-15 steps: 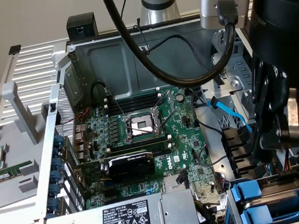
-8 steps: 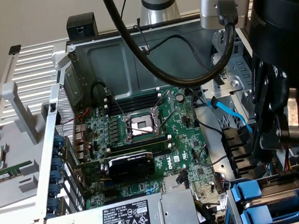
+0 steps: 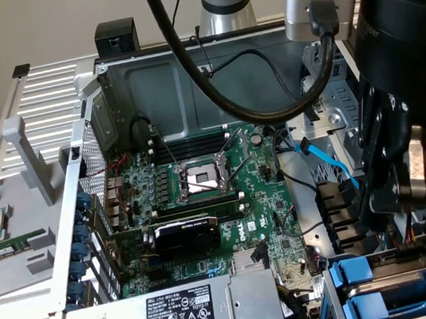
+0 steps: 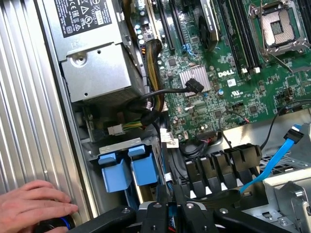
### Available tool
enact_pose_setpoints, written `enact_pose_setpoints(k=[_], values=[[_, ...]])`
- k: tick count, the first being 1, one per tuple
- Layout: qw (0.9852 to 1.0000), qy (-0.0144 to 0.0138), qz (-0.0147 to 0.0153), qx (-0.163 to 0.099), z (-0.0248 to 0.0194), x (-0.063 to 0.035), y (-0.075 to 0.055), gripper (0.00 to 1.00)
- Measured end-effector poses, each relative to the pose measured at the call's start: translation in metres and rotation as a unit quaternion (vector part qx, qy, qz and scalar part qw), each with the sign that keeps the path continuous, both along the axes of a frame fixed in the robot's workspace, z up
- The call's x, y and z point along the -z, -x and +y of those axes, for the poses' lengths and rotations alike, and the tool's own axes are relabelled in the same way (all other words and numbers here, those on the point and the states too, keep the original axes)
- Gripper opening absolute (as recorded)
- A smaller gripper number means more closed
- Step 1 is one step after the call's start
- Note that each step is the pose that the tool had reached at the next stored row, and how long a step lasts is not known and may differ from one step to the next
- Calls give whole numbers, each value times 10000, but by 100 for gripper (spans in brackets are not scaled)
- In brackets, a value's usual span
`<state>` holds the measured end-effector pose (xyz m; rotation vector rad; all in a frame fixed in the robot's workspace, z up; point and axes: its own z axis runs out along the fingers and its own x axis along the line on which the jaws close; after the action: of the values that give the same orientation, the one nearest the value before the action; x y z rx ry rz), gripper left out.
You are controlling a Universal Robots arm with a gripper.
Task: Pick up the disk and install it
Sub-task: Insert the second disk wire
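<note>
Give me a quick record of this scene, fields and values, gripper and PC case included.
case: open PC case
board: green motherboard with empty CPU socket
power supply: silver box beside the board
drive bay: blue carriers seated in the bay
gripper: shut, just above the blue carriers
person: hand resting on a black device beside the case

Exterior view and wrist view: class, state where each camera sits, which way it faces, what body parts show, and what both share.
Exterior view: off the arm, above the open computer case, looking down at the motherboard; the end effector hangs at this view's right.
Wrist view: on the wrist, facing down into the case; end effector and a person's hand show.
Shared: power supply, blue drive carriers, blue cable.
</note>
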<state>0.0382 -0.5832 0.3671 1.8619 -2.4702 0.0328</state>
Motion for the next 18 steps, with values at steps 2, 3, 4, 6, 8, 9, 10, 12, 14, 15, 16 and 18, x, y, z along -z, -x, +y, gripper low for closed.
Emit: enact_pose_setpoints(k=[2, 3, 4, 6, 8, 9, 10, 12, 14, 15, 16, 18], values=[[10000, 0, -45, -14, -3, 0, 16, 16], [10000, 0, -72, -34, -5, -1, 18, 16], [9999, 0, -101, -82, -7, 0, 18, 16], [9996, -2, -139, -230, -8, 2, 18, 16], [9992, -4, -161, -355, -9, 12, 17, 16], [9989, -5, -169, -429, -9, 20, 17, 16], [9986, -5, -174, -500, -9, 26, 18, 16], [9980, -8, -178, -609, -14, 40, 20, 16], [9976, -19, -182, -674, -27, 57, 22, 16], [9973, -26, -184, -704, -35, 67, 25, 16], [9972, -30, -185, -727, -39, 74, 26, 16], [9969, -35, -186, -760, -50, 84, 28, 16]])
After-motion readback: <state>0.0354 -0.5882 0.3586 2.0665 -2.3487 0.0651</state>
